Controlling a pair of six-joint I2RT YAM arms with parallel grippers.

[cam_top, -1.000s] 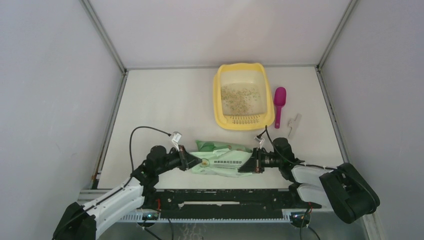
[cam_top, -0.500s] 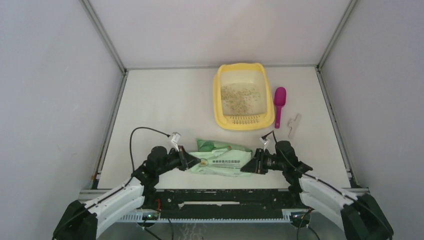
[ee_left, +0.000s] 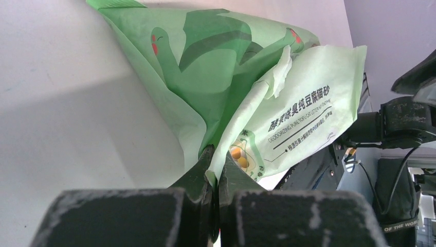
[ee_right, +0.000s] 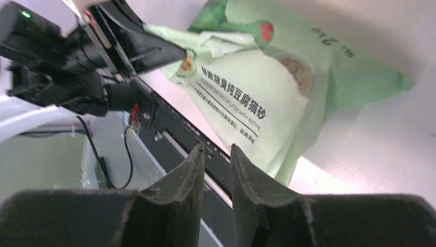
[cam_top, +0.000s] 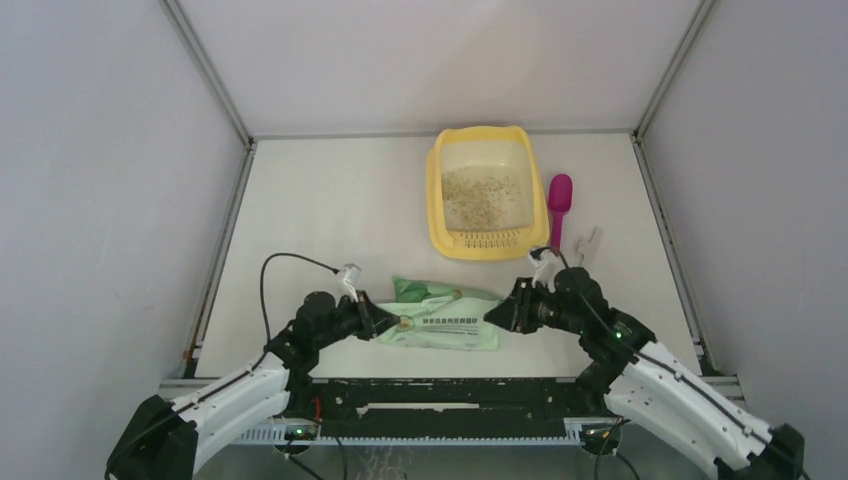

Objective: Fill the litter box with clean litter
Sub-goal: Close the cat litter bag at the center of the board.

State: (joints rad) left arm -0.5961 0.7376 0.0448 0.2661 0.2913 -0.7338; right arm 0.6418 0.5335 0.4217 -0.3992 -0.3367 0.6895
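1. The yellow plastic rectangular litter box (cam_top: 434,200) sits at the far side of the table. It only has a thin speckled layer of beige clean litter (cam_top: 480,192) on its floor, so I'd say the fill is barely started.
2. A magenta plastic scoop (cam_top: 558,205) lies just beside the box's right wall.
3. The light green printed plastic bag (cam_top: 445,322) lies flat on the near side of the box, well apart from it.
4. The left claw (ee_left: 212,159) is clamped tight on one corner of the bag.
5. The right claw (ee_right: 216,150) is at the bag's other end. Its jaws are parted narrowly with nothing between them, so it's holding nothing.
6. Biggest worry: lifting with just that one-corner pinch. The bag would likely sag or swing, and the thin film could slip out or tear.
7. I can't tell which end is open. Tip it the wrong way and granules could dump on the table short of the box.
8. The right claw could also close on loose film and miss a solid grip.
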